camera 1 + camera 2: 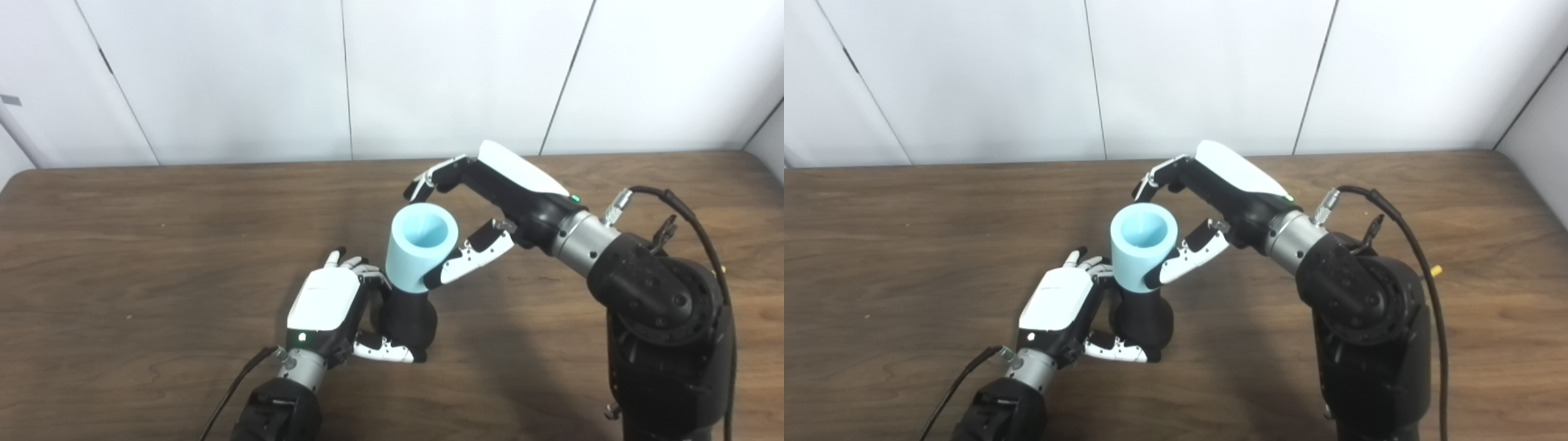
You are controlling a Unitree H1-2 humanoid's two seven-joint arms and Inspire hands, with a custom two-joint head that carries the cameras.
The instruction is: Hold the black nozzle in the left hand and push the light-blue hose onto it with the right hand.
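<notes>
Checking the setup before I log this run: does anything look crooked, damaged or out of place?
Nothing stands out. The hose sits on the nozzle, leaning slightly right, with no visible damage. The left hand holds the nozzle; the right hand is open around the hose.

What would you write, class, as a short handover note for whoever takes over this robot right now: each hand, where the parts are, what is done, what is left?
Left hand: shut on the black nozzle, which stands upright on the table.
Right hand: open, fingers spread around the light-blue hose; thumb touches its side, no firm grip visible.
Done: hose sits on the nozzle's top, leaning a little.
Left: check it is pushed fully home (depth cannot be judged), then release both hands.
</notes>
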